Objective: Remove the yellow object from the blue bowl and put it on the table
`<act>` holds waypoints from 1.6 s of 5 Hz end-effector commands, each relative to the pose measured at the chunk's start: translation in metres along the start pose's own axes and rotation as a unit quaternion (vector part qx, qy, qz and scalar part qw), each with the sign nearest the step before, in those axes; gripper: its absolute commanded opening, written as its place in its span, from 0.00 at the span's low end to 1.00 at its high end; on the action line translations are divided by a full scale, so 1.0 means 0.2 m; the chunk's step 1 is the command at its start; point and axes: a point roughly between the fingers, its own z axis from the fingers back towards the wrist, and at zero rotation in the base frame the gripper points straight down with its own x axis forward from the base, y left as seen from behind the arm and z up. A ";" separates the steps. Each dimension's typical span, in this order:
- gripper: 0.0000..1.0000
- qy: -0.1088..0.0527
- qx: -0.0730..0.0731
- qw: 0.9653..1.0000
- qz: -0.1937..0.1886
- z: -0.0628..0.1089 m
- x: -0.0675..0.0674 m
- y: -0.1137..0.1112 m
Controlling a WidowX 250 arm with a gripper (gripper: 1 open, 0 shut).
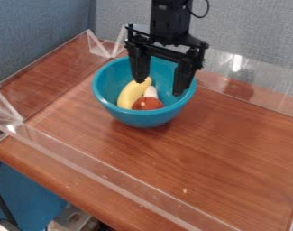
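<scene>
Gripper [162, 79] hangs pointing down over the blue bowl [114, 106], jaws spread wide, nothing held; fingers dip inside the rim, left one over the banana's upper end, right one by the bowl's right side. Yellow banana toy [135, 93] lies in the bowl's left half, touching a red ball [146, 104] w/ a small white piece [155, 95] just beside it. Step in hand looks like the grasp: shift jaws left so they straddle the banana's middle across its short width, go down w/o pinning the ball, close, lift straight up till clear of the rim. Bowl sits near the desk's [196, 153] back edge, close to the clear acrylic wall [247, 69] there. Open room: wide bare wood toward front edge & right side; place well away from the walls
</scene>
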 end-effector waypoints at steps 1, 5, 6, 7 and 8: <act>1.00 0.003 0.010 1.000 0.025 -0.04 0.01 0.07; 1.00 0.028 0.042 0.999 -0.015 -0.20 0.15 0.28; 1.00 0.034 0.042 0.998 -0.008 -0.25 0.17 0.35; 0.00 0.036 0.044 0.998 -0.006 -0.28 0.16 0.33; 0.00 0.024 0.047 0.999 -0.006 -0.24 0.13 0.29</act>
